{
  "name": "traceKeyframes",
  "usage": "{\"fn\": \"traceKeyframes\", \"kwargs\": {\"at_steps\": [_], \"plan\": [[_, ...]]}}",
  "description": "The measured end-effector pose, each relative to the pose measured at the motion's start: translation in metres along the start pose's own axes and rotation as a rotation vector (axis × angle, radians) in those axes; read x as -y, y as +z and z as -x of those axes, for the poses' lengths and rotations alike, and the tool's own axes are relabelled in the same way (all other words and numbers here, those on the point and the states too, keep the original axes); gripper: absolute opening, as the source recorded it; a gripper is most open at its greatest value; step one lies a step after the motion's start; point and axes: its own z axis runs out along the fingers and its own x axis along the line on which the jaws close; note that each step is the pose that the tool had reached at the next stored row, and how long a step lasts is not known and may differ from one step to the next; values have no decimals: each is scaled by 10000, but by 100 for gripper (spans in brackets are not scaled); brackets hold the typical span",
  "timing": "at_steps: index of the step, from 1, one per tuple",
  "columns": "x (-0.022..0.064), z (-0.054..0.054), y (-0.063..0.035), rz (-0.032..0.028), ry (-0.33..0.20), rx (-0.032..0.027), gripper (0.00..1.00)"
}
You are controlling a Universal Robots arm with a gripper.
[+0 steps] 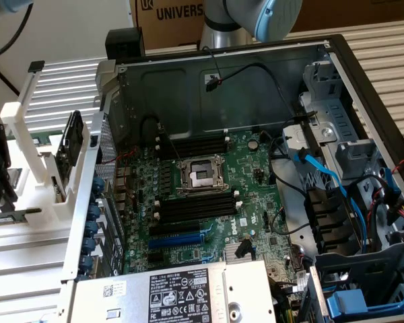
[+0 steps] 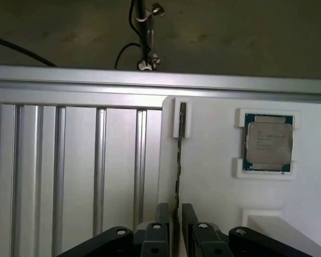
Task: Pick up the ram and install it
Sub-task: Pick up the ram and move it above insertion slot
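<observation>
White rack (image 2: 219,187), ram (image 2: 178,160) between parted hand (image 2: 176,211) fingers (image 2: 163,220)

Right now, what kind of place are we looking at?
Probably a robot lab's computer-building bench: an open computer case with its motherboard showing, a processor chip and the ram parked in a white holder, and a robot arm close by.

Open computer case (image 1: 256,87), cradled processor (image 2: 267,142)
</observation>
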Motion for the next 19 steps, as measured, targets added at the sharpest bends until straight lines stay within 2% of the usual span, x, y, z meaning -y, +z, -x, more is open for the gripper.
{"fn": "traceKeyframes", "kwargs": {"at_steps": [1, 4, 6, 11, 15, 19], "plan": [[-1, 12, 11, -57, 30, -1, 24], [-26, 13, 31, -116, 67, -2, 24], [-57, 14, 56, -201, 96, -3, 24], [-88, 14, 100, -347, 141, -4, 24], [-89, 13, 149, -442, 203, 6, 24], [-89, 12, 195, -489, 252, 36, 24]]}}
